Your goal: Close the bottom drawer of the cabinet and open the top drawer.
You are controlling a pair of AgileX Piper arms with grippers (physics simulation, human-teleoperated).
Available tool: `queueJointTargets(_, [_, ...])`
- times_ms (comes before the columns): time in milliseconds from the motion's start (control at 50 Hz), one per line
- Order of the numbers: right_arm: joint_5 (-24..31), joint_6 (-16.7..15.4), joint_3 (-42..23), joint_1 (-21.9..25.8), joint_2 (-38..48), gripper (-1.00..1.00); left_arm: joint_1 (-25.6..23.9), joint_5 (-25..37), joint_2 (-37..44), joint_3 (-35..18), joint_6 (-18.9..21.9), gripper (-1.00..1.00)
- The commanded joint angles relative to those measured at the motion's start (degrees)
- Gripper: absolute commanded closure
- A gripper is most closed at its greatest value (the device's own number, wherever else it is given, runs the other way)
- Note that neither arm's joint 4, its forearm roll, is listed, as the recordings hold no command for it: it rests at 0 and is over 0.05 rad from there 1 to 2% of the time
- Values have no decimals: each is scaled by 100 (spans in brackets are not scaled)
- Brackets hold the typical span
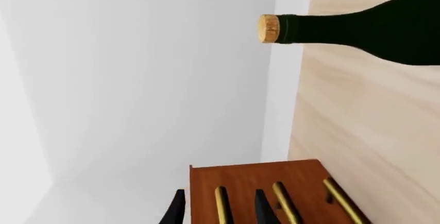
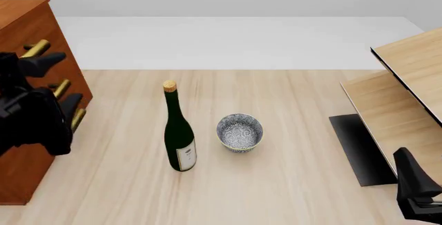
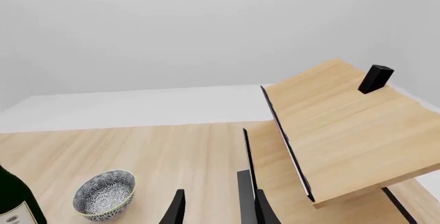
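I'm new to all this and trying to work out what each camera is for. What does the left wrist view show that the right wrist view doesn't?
Only the left wrist view shows the cabinet with its three brass handles, the left pincer straddling one, and the bottle's cork. Only the right wrist view shows the patterned bowl, the pale wooden furniture and the right pincer, open and holding nothing. Both show the dark bottle and the light wooden table.

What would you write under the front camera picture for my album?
A green wine bottle and patterned bowl stand on the table beside a red-brown cabinet.
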Motion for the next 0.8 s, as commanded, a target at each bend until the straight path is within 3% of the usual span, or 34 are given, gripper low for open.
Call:
queueJointTargets(20, [-8, 13, 0, -7, 9, -100, 210, -56, 165, -161, 136, -100])
queueJointTargets(420, [-72, -13, 6, 2, 66, -100, 789, 272, 50, -463, 104, -100])
queueJointTargets(800, [-13, -18, -6, -7, 9, -100, 947, 437, 280, -559, -224, -100])
